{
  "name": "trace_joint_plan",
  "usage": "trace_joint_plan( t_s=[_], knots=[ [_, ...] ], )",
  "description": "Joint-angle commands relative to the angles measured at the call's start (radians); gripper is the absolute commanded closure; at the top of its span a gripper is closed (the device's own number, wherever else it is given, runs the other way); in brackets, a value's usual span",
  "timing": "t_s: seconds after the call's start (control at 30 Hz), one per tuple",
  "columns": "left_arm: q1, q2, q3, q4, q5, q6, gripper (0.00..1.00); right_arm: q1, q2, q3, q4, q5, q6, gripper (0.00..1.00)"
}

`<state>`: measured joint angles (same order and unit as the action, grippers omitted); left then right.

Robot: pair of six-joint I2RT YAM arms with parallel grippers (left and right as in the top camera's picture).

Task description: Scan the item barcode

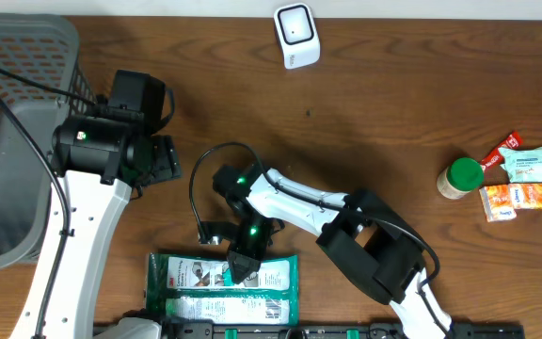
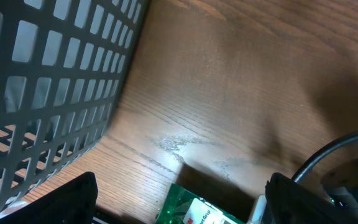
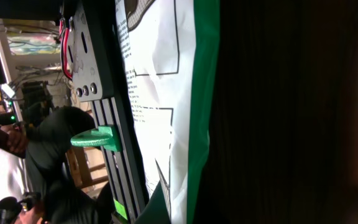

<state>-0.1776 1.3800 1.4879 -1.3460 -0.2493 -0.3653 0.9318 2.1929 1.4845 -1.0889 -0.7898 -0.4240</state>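
Observation:
The item is a flat green and white package (image 1: 224, 287) lying at the table's front edge, printed side up. My right gripper (image 1: 244, 270) points down at the package's upper edge and is shut on it. The right wrist view shows the package's white panel and green border (image 3: 166, 93) very close, running down into the jaws. My left gripper (image 1: 163, 158) hovers to the upper left, open and empty, with its two dark fingers (image 2: 67, 199) wide apart; a corner of the package (image 2: 197, 211) shows between them. The white barcode scanner (image 1: 296, 36) stands at the far edge.
A grey mesh basket (image 1: 17, 141) fills the left side and stands close to my left gripper (image 2: 48, 93). A green-lidded jar (image 1: 460, 178) and small snack packets (image 1: 530, 162) sit at the right. A black cable (image 1: 200, 188) loops by the right arm.

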Motion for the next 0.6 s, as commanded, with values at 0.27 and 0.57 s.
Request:
trace_joint_plan(
  t_s=[0.27, 0.57],
  knots=[
    [0.002, -0.001, 0.004, -0.003, -0.006, 0.002, 0.12, 0.019, 0.013, -0.008, 0.003, -0.027, -0.003, 0.99],
    [0.002, -0.001, 0.005, -0.003, -0.006, 0.002, 0.12, 0.019, 0.013, -0.008, 0.004, -0.028, -0.003, 0.99]
  ],
)
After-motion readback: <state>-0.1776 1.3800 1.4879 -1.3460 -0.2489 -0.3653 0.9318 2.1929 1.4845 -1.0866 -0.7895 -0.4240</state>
